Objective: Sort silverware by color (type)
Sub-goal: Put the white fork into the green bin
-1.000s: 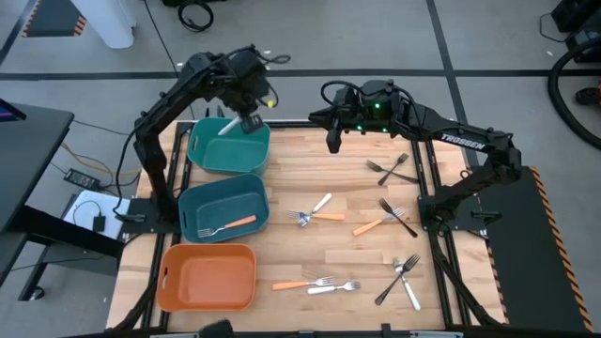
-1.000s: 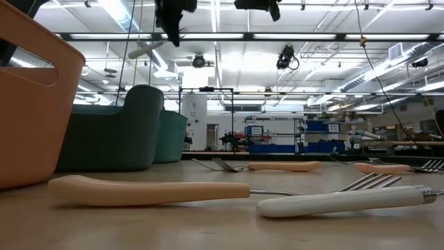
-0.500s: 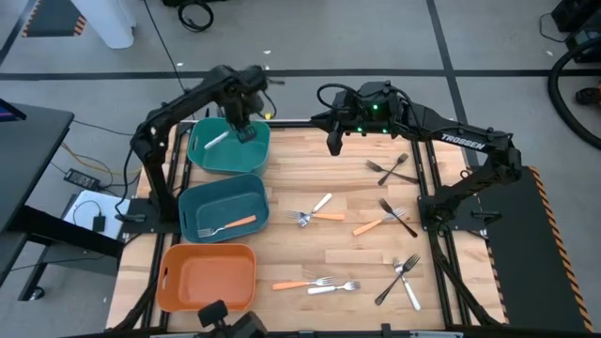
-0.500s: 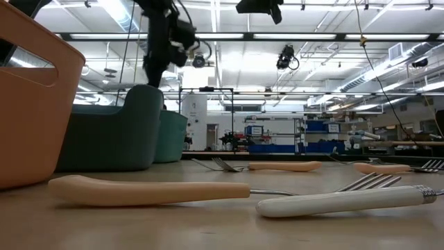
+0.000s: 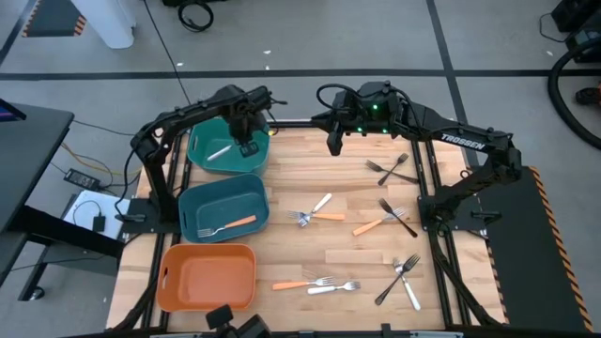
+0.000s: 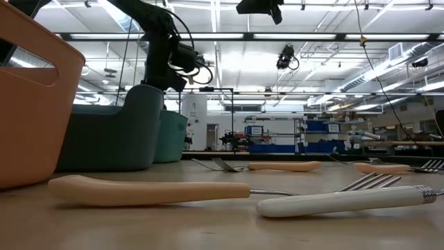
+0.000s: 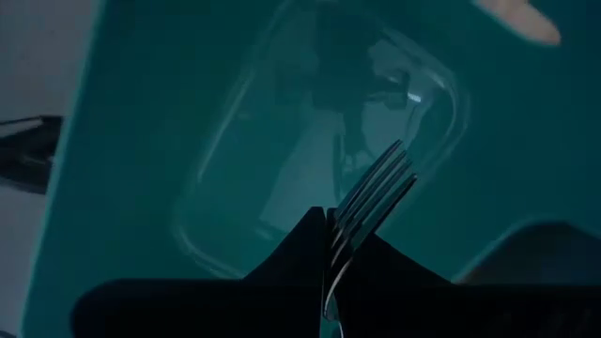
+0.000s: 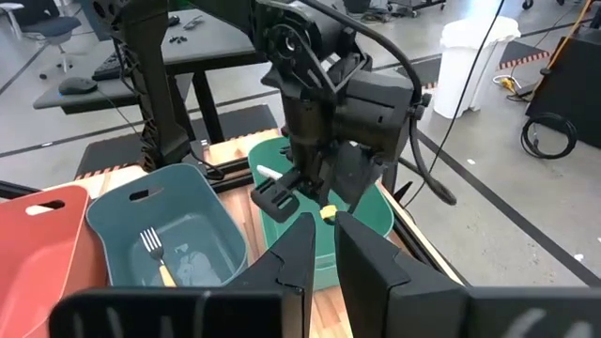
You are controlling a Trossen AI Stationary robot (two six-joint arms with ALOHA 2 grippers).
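Now your left gripper (image 5: pixel 246 143) pinches a white-handled fork (image 5: pixel 219 152) low inside the far green bin (image 5: pixel 199 160); release comes next; right gripper (image 5: pixel 333 143) waits nearly closed.

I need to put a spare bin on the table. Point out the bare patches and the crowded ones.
Bare wood lies along the far edge between the green bin and the black forks, under the right gripper, and beside the blue bin. A strip runs right of the orange bin. The middle and near right are crowded with scattered forks. The left gripper holds a white fork in the green bin.
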